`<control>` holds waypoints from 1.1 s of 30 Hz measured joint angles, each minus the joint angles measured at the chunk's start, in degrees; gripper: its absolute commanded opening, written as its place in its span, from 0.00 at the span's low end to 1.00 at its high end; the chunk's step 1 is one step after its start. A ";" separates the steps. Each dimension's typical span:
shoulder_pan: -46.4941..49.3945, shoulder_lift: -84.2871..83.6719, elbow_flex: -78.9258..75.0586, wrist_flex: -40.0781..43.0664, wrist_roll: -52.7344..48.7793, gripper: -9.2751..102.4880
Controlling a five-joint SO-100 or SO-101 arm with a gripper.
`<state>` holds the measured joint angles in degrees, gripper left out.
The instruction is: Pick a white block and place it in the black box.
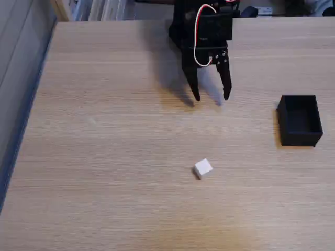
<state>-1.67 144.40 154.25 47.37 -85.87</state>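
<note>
1. At the far left of the fixed view, a grey surface [21, 68] runs alongside the edge of the wooden table [104, 130], which carries a pale oak grain with no printing or stickers on it.
2. Near the upper left, beyond the table's back edge, a few light upright items [99, 9] stand close together; they are too blurred to tell what they are, and no writing on them can be read.
3. The white block [202, 168] lies on the bare table a little right of centre and toward the near side, turned slightly askew. Its faces are plain, with no label or marking.
4. Above it in the picture, well apart from the block, the black arm [204, 26] reaches in from the back edge, a white and red cable [198, 36] looping down its front. No brand name shows on it.
5. The gripper [211, 98] points down toward the table, its two fingers spread wide with nothing between them.
6. At the right, the black box [299, 120] sits open-topped on the table, well apart from both the block and the gripper. Its walls are matte and unmarked.
</note>
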 measured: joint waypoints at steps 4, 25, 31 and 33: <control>0.62 -4.22 -1.05 -5.27 -0.53 0.34; 3.96 -27.42 -12.66 -22.76 -1.85 0.34; 4.48 -32.43 -16.70 -24.43 -1.93 0.35; 4.92 -34.28 -18.11 -24.87 -1.93 0.35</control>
<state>3.25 110.13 136.14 22.50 -87.80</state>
